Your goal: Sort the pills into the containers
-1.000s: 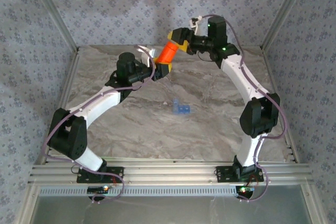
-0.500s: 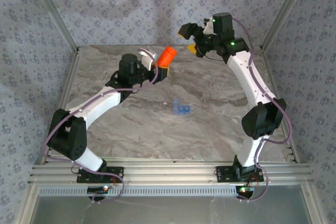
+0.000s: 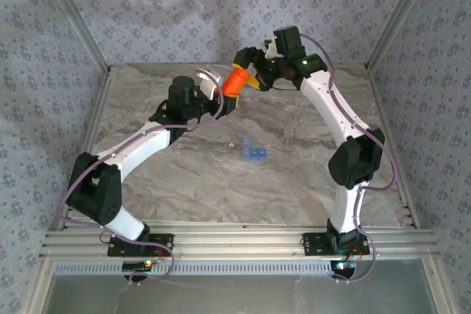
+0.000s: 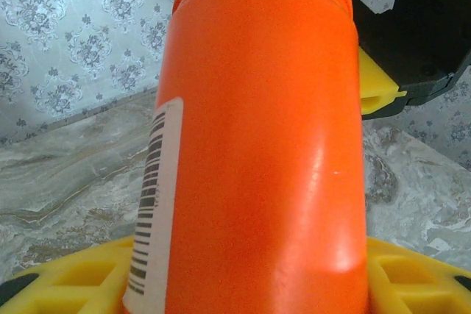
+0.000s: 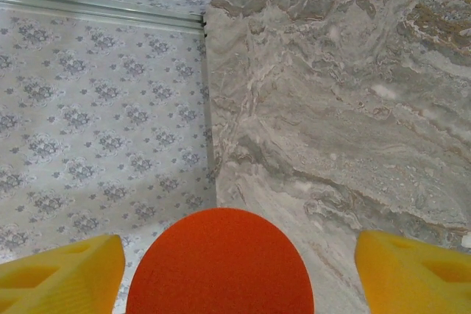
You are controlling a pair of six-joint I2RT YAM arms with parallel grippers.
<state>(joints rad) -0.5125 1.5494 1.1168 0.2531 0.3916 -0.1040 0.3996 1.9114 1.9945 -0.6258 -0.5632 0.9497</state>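
left fingers (image 4: 66, 281) clamp the orange bottle (image 4: 257, 145); right fingers (image 5: 55, 270) stand open astride its far end, not touching.

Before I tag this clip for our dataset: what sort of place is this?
Likely a lab test cell for robots, not a home. The left arm and right arm are bolted to an aluminium rail at the near edge, and patterned wall panels in metal framing box in the marble-look tabletop.

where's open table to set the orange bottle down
The marble table is bare in front of the blue pill box toward the near edge, and between the pill box and the right arm. It is crowded at the back, where both arms' jaws meet at the orange bottle.
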